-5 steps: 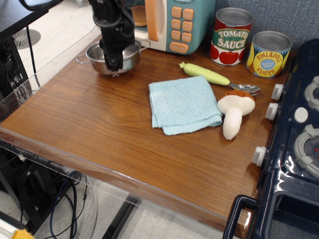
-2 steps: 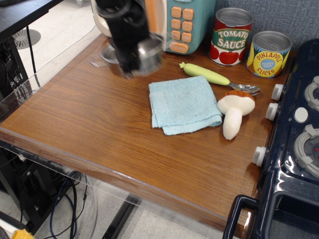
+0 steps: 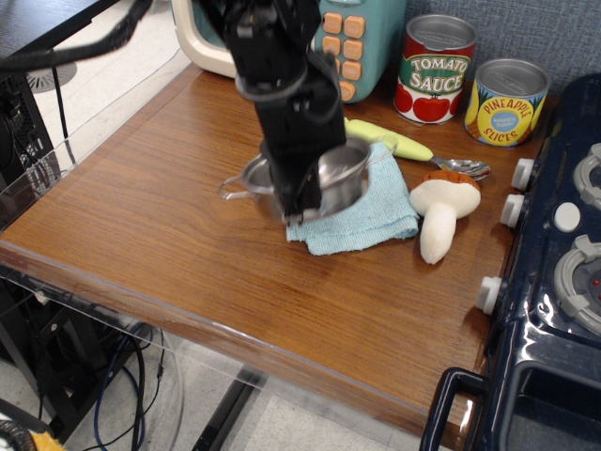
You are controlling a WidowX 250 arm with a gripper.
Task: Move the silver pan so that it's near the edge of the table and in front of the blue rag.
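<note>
My gripper is shut on the rim of the silver pan and holds it in the air, over the left part of the blue rag. The pan is a small shiny steel pot with a thin wire handle sticking out to the left. The black arm hides much of the pan and the rag's left half. The rag lies flat on the brown wooden table, whose rounded front edge runs below it.
A stuffed mushroom lies right of the rag, with a green-handled spoon behind it. Tomato sauce can and pineapple can stand at the back. A toy microwave stands behind the arm. A dark blue toy stove fills the right side.
The gripper lifted the pan from the table's back left corner and carried it right and toward the front, to over the rag's left part.
</note>
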